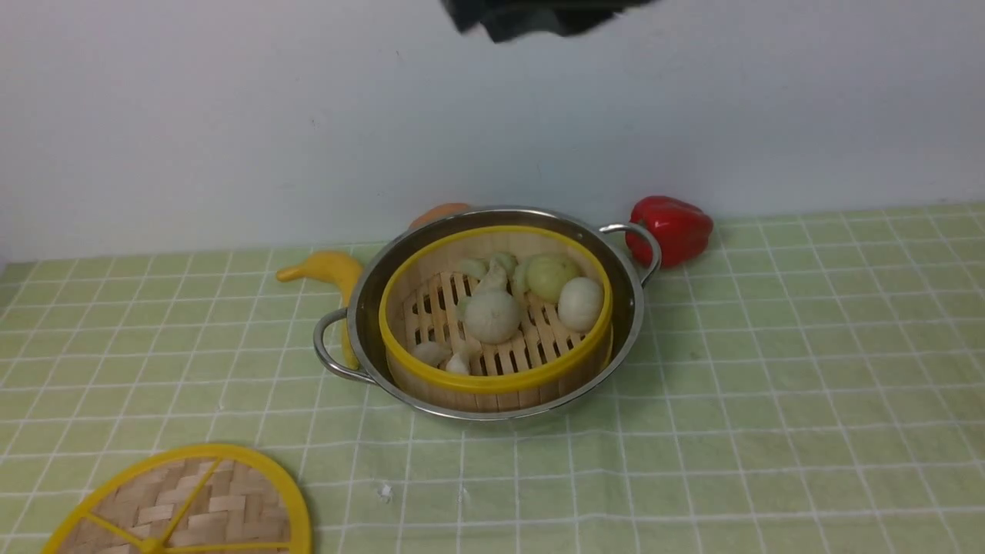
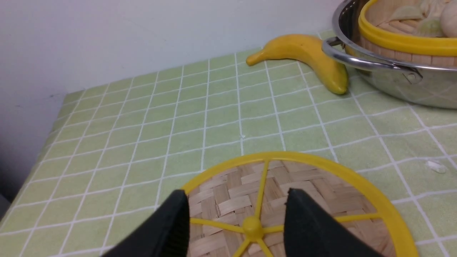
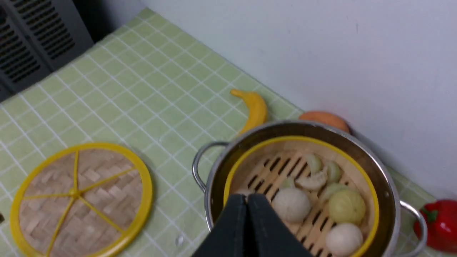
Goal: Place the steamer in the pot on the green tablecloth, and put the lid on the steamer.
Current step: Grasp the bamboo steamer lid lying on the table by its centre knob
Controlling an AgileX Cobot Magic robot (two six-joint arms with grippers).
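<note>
At the near left corner of the green tablecloth (image 1: 769, 385) the lid (image 1: 192, 500) lies flat, woven face and yellow spokes up, its near side cut off by the front view's edge. The left gripper (image 2: 236, 194) hangs just over it, jaws about halfway apart and holding nothing; its two black fingers (image 2: 171, 225) stand either side of the lid's centre knob (image 2: 252, 226) with clear gaps between. Further back, about the middle of the cloth and closer to its far edge, the pot (image 1: 368, 308) stands with the steamer (image 1: 492, 382) seated inside it, yellow rim rising a little above the steel rim and pale buns (image 1: 492, 315) resting on the slatted floor. The right gripper (image 3: 247, 200) hovers above the pot's near side, jaws pressed together and empty. A banana (image 1: 327, 269) lies against the pot's left side, beside its left handle (image 1: 327, 354). A red pepper (image 1: 672, 227) sits just beside the pot's right handle, at the cloth's far edge. A rounded orange item (image 1: 439, 214) shows behind the pot, by the white wall (image 1: 231, 115).
</note>
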